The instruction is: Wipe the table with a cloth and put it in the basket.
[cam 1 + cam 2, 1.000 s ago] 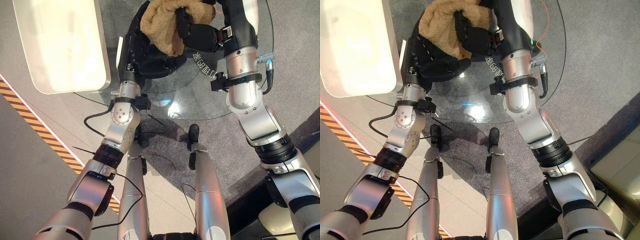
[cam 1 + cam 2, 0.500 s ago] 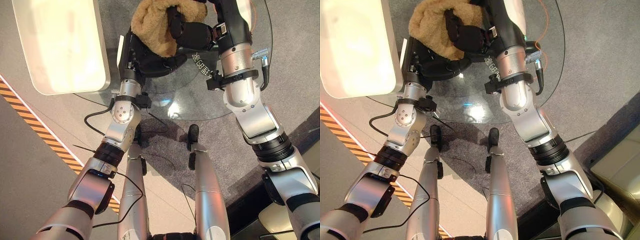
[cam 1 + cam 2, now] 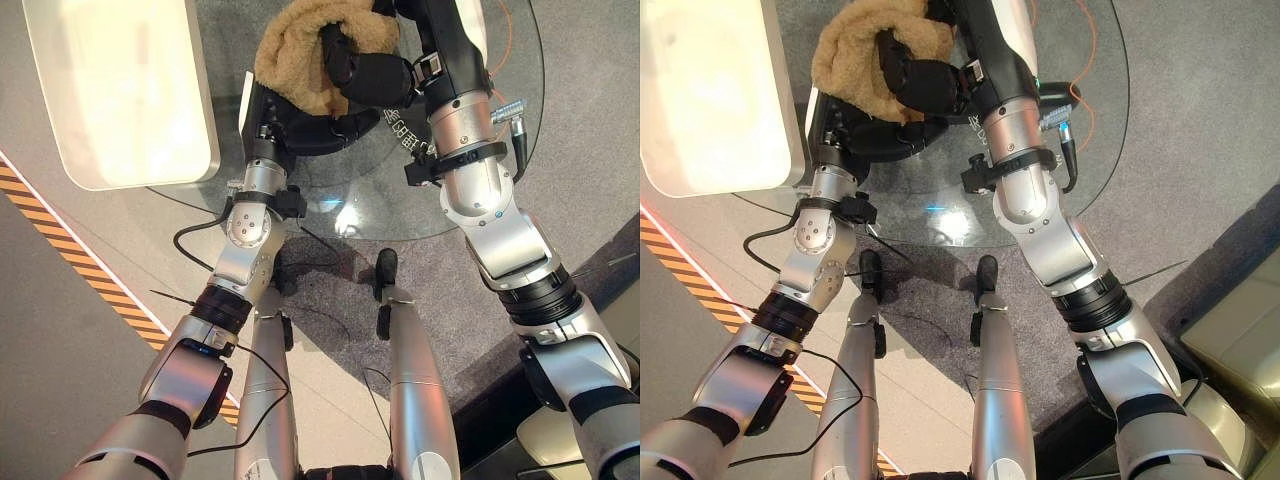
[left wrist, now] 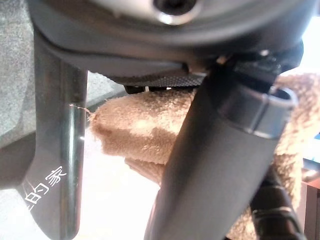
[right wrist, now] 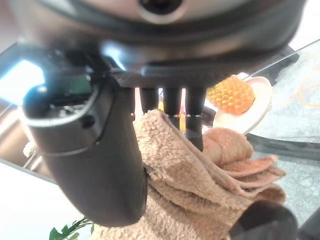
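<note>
Gripping a bunched tan cloth [image 3: 300, 55] above the round glass bench [image 3: 400, 190] with the right hand.

Right hand [image 3: 365, 70] curling its fingers [image 5: 192, 117] and thumb around the cloth's right side, clenched on the fabric. Left hand [image 3: 300, 125] sitting under and near the cloth's left side, thumb pressing against the fabric in the left wrist view, not yet grasping it. Lying at the far left beside the bench, a white tray-like slab [image 3: 120, 90]. Showing past the cloth in the right wrist view, a plate [image 5: 250, 107] carrying an orange textured object [image 5: 231, 94].
</note>
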### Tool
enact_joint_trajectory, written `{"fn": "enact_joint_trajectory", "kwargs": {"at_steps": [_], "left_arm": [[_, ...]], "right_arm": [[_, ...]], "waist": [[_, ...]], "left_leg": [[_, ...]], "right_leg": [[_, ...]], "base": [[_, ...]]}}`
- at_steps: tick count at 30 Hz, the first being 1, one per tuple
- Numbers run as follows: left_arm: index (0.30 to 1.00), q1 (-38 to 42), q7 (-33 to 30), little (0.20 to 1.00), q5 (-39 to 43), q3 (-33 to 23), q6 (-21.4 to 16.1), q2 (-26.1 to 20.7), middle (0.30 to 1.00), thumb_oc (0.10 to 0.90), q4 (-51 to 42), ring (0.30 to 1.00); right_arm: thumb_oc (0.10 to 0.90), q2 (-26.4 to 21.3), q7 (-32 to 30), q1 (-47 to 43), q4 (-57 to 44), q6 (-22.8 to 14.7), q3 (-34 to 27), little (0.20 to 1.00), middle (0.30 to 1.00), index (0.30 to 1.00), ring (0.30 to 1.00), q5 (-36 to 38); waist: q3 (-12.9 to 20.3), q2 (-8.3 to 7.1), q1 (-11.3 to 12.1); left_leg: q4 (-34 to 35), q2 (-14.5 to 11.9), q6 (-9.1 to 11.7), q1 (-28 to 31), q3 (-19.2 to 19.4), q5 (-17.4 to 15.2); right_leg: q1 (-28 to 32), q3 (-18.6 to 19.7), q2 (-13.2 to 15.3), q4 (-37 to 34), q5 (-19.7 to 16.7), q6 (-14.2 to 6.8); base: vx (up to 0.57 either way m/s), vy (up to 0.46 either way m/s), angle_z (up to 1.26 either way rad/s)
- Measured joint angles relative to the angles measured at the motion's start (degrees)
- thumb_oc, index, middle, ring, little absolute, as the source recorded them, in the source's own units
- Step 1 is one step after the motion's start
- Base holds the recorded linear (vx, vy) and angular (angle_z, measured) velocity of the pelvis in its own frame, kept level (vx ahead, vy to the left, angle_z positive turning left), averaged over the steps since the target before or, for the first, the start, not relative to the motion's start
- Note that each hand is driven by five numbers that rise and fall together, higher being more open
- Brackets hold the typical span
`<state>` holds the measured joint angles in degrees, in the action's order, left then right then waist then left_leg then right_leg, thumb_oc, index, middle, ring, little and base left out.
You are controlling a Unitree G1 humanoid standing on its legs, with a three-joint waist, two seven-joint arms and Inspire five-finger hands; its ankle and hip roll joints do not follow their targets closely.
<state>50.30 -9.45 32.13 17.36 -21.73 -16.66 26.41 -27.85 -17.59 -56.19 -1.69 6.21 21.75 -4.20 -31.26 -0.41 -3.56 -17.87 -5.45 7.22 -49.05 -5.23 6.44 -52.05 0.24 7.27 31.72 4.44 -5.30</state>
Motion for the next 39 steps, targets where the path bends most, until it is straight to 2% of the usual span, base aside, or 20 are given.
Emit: {"fn": "enact_joint_trajectory", "kwargs": {"at_steps": [1,9,18,22,28,39], "left_arm": [[0.3,0.0,0.0,0.2,0.01,0.0,0.0,-0.01,0.3,0.1,0.0,0.3],[0.3,0.03,0.47,0.2,2.92,-0.5,0.0,0.39,0.3,0.1,0.01,0.3],[0.3,0.15,1.65,0.2,3.74,-1.13,0.0,0.52,0.3,0.1,0.09,0.3],[0.3,0.14,4.0,0.2,7.94,-1.12,0.07,0.77,0.3,0.1,0.18,0.3],[0.3,0.06,8.72,0.2,18.12,-2.38,0.55,3.96,0.3,0.1,0.54,0.3],[0.3,0.07,8.99,0.2,18.98,-2.47,1.44,4.42,0.3,0.1,0.54,0.3]], "right_arm": [[0.1,0.12,0.03,0.0,0.0,-0.02,0.0,0.2,0.3,0.3,0.3,0.0],[0.1,0.85,1.7,0.0,-0.01,-1.74,0.03,0.2,0.3,0.3,0.3,0.23],[0.1,1.38,1.78,0.0,-0.01,-1.91,0.04,0.2,0.3,0.3,0.3,0.39],[0.1,1.4,1.78,0.0,-0.01,-2.1,0.03,0.2,0.3,0.3,0.3,0.43],[0.1,2.19,1.74,-0.01,-0.01,-2.89,0.0,0.2,0.3,0.3,0.3,0.37],[0.1,2.13,1.74,0.0,0.0,-2.86,-0.01,0.2,0.3,0.3,0.3,0.38]], "waist": [[0.0,0.0,-0.02],[0.0,-0.01,-0.18],[0.0,-0.04,-0.24],[-0.01,-0.05,-0.32],[-0.01,-0.13,-0.37],[-0.01,-0.14,-1.1]], "left_leg": [[0.01,0.0,0.0,0.0,0.0,0.0],[0.1,-0.01,0.0,0.0,0.0,0.0],[0.18,-0.01,0.0,0.0,0.0,0.0],[0.17,-0.01,0.0,0.0,0.0,0.0],[0.19,-0.01,0.0,0.0,0.0,0.0],[0.18,-0.01,0.0,0.0,0.0,0.0]], "right_leg": [[0.0,0.0,0.0,-0.01,0.0,0.0],[0.0,0.0,0.0,-0.05,0.04,-0.05],[0.0,-0.01,0.0,-0.11,0.06,-0.09],[0.0,-0.01,0.0,-0.11,0.06,-0.08],[0.0,-0.01,0.0,-0.11,0.06,-0.08],[0.0,-0.01,0.0,-0.11,0.06,-0.08]], "base": [[0.0,0.0,0.0],[0.0,0.0,0.0],[0.0,0.0,0.0],[0.0,0.0,0.0],[0.0,0.0,0.0],[0.0,0.0,0.0]]}}
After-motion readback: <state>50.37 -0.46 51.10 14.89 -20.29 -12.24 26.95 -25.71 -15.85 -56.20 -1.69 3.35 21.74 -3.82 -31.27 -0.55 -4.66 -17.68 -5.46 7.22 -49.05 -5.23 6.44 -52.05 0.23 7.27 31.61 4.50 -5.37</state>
